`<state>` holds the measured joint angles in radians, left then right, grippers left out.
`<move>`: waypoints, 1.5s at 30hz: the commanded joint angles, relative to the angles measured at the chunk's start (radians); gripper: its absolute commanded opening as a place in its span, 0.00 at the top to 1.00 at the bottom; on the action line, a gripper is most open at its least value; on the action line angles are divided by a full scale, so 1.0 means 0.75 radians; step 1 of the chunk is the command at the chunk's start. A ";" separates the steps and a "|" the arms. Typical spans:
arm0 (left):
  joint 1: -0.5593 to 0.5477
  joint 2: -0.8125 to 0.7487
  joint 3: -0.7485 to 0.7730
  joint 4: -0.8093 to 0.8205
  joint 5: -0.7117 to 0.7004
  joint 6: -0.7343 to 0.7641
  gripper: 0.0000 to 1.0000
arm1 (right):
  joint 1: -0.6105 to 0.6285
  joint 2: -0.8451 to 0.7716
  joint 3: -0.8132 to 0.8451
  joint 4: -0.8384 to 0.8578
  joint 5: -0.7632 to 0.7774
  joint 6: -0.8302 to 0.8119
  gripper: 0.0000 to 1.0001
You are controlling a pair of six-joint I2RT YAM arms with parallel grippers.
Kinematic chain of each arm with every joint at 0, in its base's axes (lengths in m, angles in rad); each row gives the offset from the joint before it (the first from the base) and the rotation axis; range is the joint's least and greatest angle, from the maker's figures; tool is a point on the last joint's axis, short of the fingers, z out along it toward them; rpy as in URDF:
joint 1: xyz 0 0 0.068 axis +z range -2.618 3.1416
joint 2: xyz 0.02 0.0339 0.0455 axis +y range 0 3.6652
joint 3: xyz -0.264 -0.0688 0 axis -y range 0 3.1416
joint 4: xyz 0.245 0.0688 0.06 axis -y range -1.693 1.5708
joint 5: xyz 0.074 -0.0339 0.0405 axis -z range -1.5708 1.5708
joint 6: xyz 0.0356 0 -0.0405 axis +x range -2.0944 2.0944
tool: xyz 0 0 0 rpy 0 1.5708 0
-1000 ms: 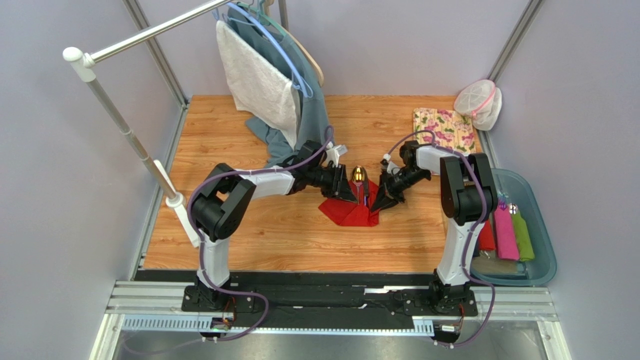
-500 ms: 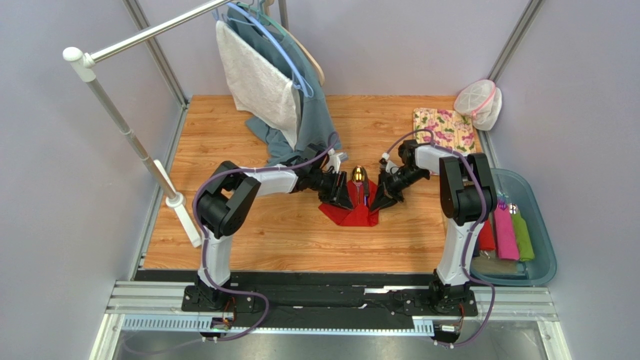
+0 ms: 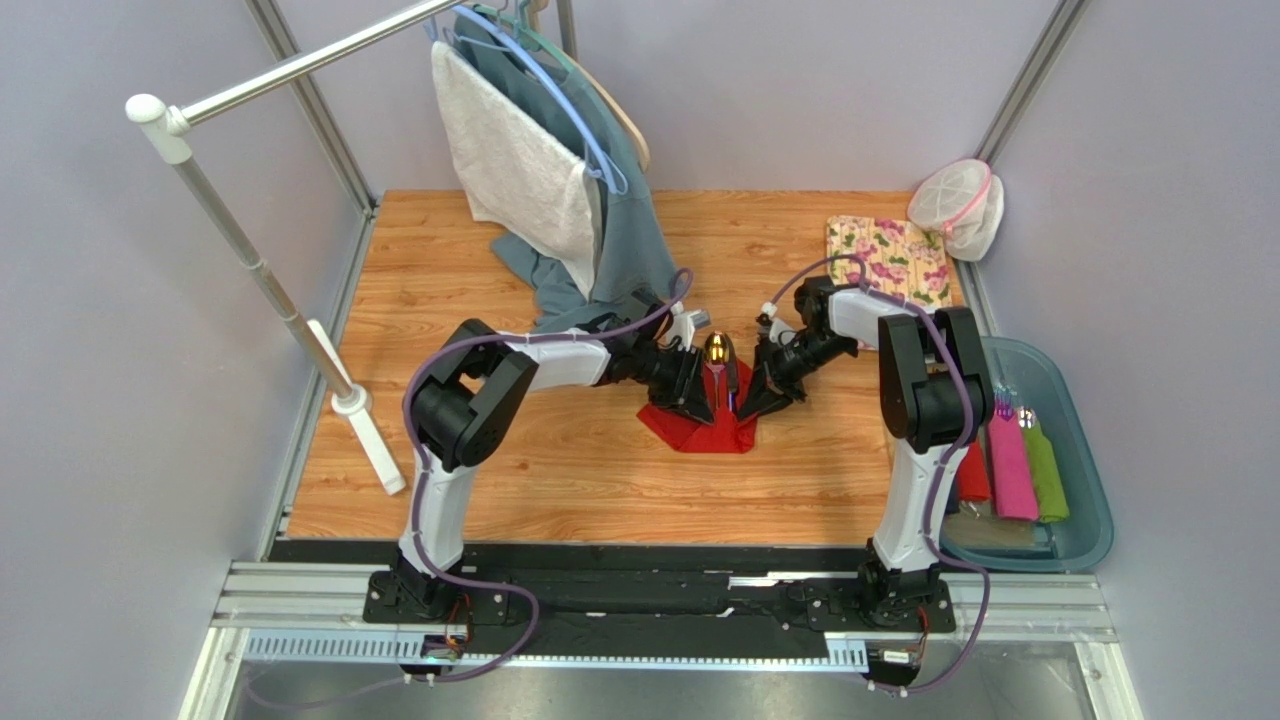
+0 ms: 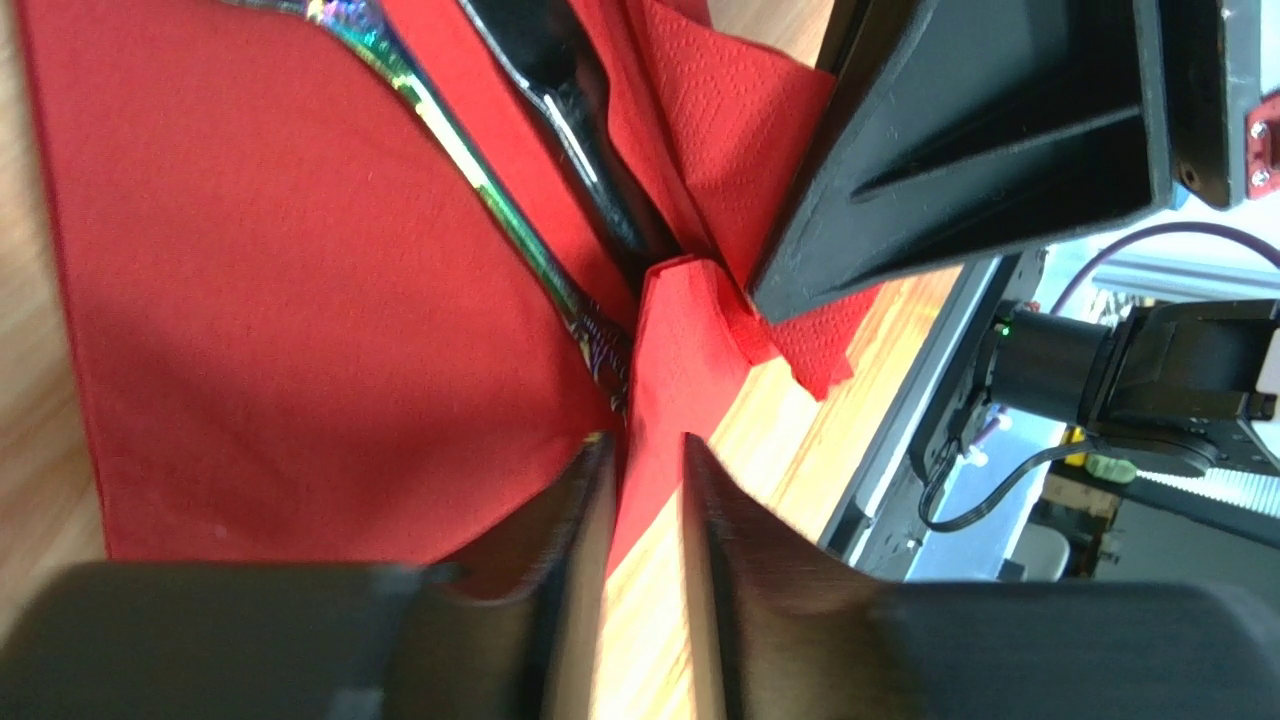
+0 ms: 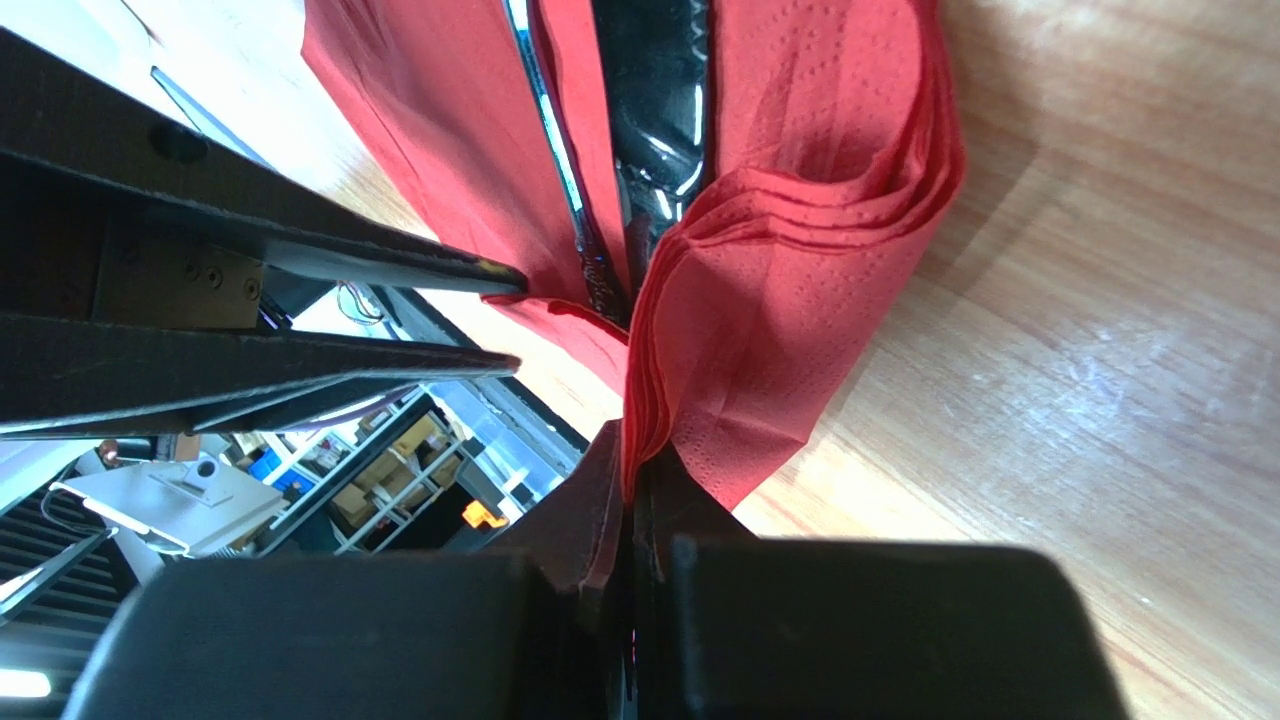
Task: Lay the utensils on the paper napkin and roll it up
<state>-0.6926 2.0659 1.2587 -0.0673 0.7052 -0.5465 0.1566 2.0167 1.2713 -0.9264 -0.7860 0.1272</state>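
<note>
The red paper napkin (image 3: 703, 423) lies mid-table between both grippers, its right side folded up over the utensils. A gold spoon bowl (image 3: 718, 350) sticks out past its far edge. Close up I see an iridescent handle (image 4: 451, 143) and a glossy black utensil (image 4: 579, 120) lying in the napkin's crease. My right gripper (image 5: 631, 458) is shut on the folded layers of the napkin's (image 5: 781, 225) right edge and holds them lifted. My left gripper (image 4: 646, 450) stands at the napkin's (image 4: 301, 300) near corner, jaws a little apart, with a red flap lying between the tips.
Clothes hang on a rack (image 3: 549, 165) at the back left, with its pole and foot (image 3: 353, 398) on the left. At the back right lie a floral cloth (image 3: 890, 255) and a white mesh bag (image 3: 962, 207). A teal bin (image 3: 1085, 495) with pink and green rolls stands far right.
My left arm has reached a little farther down, bringing its gripper closer to the napkin. The right gripper has kept its grip on the folded edge and barely moved.
</note>
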 commanded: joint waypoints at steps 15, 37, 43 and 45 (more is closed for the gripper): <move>-0.009 0.054 0.099 -0.055 -0.048 0.003 1.00 | 0.102 -0.075 0.095 0.012 -0.050 0.033 1.00; -0.005 0.054 0.097 -0.053 -0.057 -0.004 1.00 | 0.174 0.048 0.072 0.172 -0.005 0.057 1.00; -0.003 0.023 0.081 -0.035 -0.067 -0.020 0.94 | 0.174 0.072 0.056 0.190 0.021 0.047 1.00; 0.005 -0.003 0.058 -0.004 -0.065 -0.034 0.85 | 0.176 0.074 0.056 0.196 0.023 0.045 1.00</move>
<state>-0.6941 2.1025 1.3010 -0.1104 0.6579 -0.5529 0.2813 2.0605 1.3094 -0.8230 -0.7837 0.1680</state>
